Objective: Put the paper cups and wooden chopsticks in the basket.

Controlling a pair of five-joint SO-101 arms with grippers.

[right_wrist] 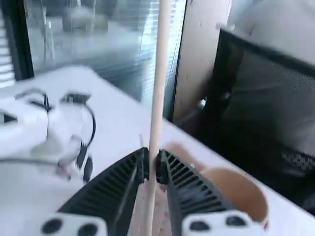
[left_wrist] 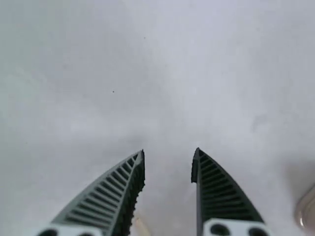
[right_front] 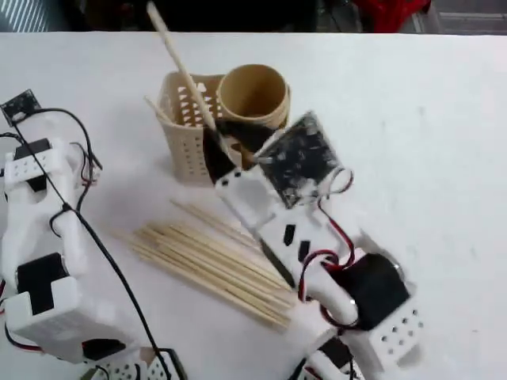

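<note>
Loading one chopstick (right_front: 178, 63), pinched tight in right gripper (right_wrist: 151, 160), at basket (right_front: 178, 134) upper centre; cups (right_front: 253, 95) look already in. Next: tip in, release, fetch pile (right_front: 214, 265). With left gripper (left_wrist: 167, 157) parted, empty.

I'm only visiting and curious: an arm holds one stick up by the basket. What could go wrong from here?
The right gripper pinches the chopstick with a long stretch standing tilted above it, so once released it might tip out over the basket rim. The cups take up much of the basket, so the stick could catch on them. The pile of chopsticks lies right beside that arm, which might scatter it.
</note>
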